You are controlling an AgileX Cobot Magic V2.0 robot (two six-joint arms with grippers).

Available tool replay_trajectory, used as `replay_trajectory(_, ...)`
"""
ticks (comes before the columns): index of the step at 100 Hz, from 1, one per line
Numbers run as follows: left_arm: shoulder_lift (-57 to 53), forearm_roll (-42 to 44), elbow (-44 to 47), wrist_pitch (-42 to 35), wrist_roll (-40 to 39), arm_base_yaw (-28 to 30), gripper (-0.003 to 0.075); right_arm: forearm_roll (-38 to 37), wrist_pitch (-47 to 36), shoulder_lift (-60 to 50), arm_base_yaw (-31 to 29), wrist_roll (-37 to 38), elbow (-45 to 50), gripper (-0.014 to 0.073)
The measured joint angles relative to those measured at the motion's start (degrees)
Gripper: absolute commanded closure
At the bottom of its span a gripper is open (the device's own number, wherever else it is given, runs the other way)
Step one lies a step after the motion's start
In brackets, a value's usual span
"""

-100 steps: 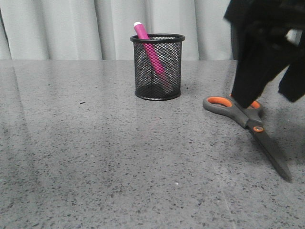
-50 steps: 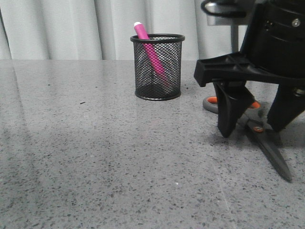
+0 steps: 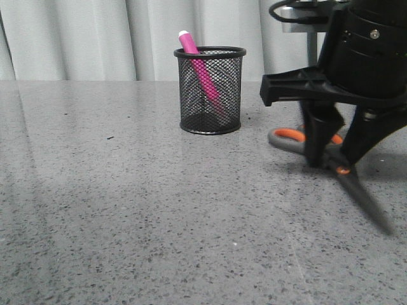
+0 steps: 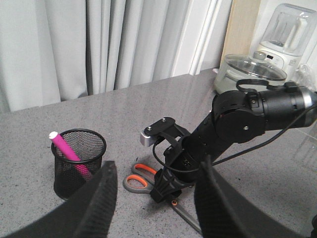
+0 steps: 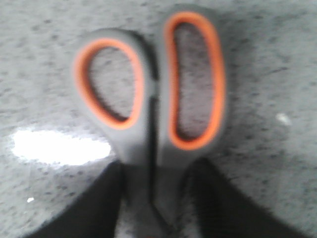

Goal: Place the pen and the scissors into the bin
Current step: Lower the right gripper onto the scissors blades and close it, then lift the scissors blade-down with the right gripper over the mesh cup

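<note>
Dropping lower than half a second ago, the right gripper [image 3: 332, 162] now straddles the scissors [image 3: 331, 166] near the pivot, fingers [image 5: 106, 203] apart on either side of the shank and seemingly not yet clamped. Rigid and blade-heavy, the scissors would likely grip best there. Farther back, the pen [image 3: 202, 68] leans inside the bin [image 3: 210, 89]. The left gripper [image 4: 153, 198] hangs open, well apart.

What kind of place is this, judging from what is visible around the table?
Probably a staged indoor test room, perhaps home-like. A speckled grey stone-look table stands before pale curtains, and beyond it, in the left wrist view, are a glass-lidded cooker and a blender.
</note>
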Motion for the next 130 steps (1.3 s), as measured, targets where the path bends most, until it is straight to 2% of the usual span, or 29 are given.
replay_trajectory(3,-0.18,0.15,0.00,0.10,0.00,0.00,0.0399,-0.11,0.00,-0.02,-0.12,0.00,0.00,0.0669)
replay_trajectory(21,-1.44,1.54,0.00,0.11,0.00,0.00,0.0402,-0.11,-0.73,-0.61,-0.21,0.00,0.00,0.0663)
replay_trajectory(38,-3.26,3.44,0.00,0.18,0.00,0.00,0.0440,2.02,-0.83,-6.75,-0.34,0.17,-0.07,0.0662)
replay_trajectory(59,-4.02,6.08,0.00,-1.60,0.00,0.00,0.0479,1.55,-4.86,-18.24,-0.34,0.26,-10.18,0.0659)
replay_trajectory(68,-4.10,6.98,0.00,-2.97,0.00,0.00,0.0479,1.13,-12.54,-18.81,-0.34,0.30,-13.98,0.0659)
replay_trajectory(81,-4.10,8.07,0.00,-4.46,0.00,0.00,0.0479,-0.78,-35.52,-15.56,-0.34,0.40,-15.15,0.0660)
replay_trajectory(93,-4.10,8.64,0.00,-4.56,0.00,0.00,0.0479,-6.90,-53.51,-8.34,-0.70,0.44,-15.28,0.0660)
replay_trajectory(100,-4.10,8.64,0.00,-4.56,0.00,0.00,0.0479,-11.05,-60.96,-3.30,-1.36,0.44,-15.28,0.0659)
replay_trajectory(109,-4.10,8.64,0.00,-4.56,0.00,0.00,0.0479,-13.74,-65.09,2.71,-2.15,0.44,-15.28,0.0659)
replay_trajectory(130,-4.10,8.73,0.00,-2.54,0.00,0.00,0.0479,-14.88,-65.40,10.57,-3.49,0.44,-15.17,0.0659)
